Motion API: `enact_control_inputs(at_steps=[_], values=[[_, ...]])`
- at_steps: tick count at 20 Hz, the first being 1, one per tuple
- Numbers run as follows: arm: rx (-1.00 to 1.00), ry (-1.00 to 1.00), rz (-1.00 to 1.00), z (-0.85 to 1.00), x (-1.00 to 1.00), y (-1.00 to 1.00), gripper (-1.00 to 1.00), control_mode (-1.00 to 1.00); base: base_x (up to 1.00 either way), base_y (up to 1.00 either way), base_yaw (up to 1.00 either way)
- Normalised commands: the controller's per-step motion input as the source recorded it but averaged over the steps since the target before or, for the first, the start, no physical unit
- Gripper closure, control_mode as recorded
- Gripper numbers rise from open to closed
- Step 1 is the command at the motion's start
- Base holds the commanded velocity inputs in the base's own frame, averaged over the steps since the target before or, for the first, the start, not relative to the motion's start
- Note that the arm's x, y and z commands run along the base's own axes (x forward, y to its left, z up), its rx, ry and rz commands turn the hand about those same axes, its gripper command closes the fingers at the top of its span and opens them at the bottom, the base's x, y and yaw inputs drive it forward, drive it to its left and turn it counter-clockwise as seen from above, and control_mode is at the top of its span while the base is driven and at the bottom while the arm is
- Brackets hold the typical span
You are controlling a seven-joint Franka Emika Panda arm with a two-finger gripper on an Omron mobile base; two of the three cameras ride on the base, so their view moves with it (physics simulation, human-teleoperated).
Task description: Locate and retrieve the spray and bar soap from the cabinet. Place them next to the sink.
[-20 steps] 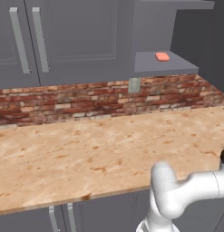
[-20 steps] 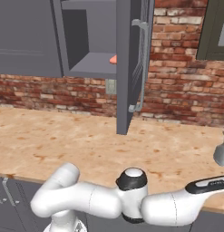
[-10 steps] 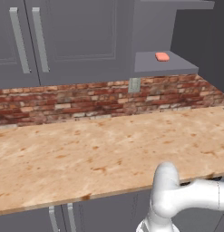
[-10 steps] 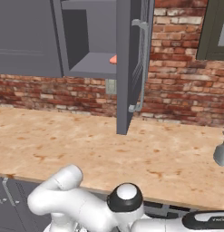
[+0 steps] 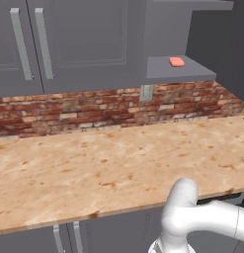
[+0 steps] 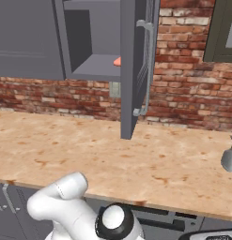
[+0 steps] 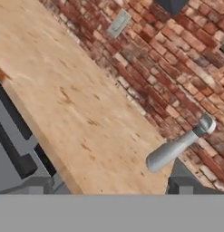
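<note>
1. Right, the bar soap (image 5: 177,62) sits on the flat grey shelf of the cabinet (image 5: 180,71), up on the wall above the brick backsplash (image 5: 94,106); from the right base view it is just a pink sliver (image 6: 117,61) peeking past the edge of the open door (image 6: 134,70).
2. That door hangs wide open, its long silver handle (image 6: 148,65) facing outward, and it hides part of the niche from the right side.
3. The spray (image 7: 179,145) stands on the desk (image 7: 63,90) close to the brick wall, well away from the cabinet; in the hand view it appears tilted because the camera is rolled, and its trigger head points toward the bricks.
4. In the right base view the spray's grey body (image 6: 228,157) shows at the far right edge, cut off by the frame.
5. The gripper (image 7: 109,188) hovers off the desk's front edge with its dark fingertips (image 7: 179,186) set wide apart, nothing between them, and the spray is apart from them.
6. A grey wall outlet (image 5: 146,92) sits on the bricks just below the shelf.
7. The white arm (image 5: 192,217) bends low in front of the desk edge.
</note>
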Motion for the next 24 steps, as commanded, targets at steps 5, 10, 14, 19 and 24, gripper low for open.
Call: enact_control_inputs(at_steps=[5, 10, 14, 19, 24], values=[[-0.29, 0.33, -0.01, 0.28, 0.00, 0.66, -1.00, -1.00, 0.00, 0.00, 0.00], [-0.17, 0.34, -0.08, 0.13, -0.17, 0.57, -1.00, -1.00, 0.00, 0.00, 0.00], [-0.14, 0.24, -0.08, 0.11, -0.34, 0.66, -1.00, -1.00, 0.00, 0.00, 0.00], [-0.18, 0.25, -0.05, 0.23, -0.26, 0.68, -1.00, -1.00, 0.00, 0.00, 0.00], [-0.15, 0.15, 0.00, 0.28, -0.30, 0.65, -1.00, -1.00, 0.00, 0.00, 0.00]])
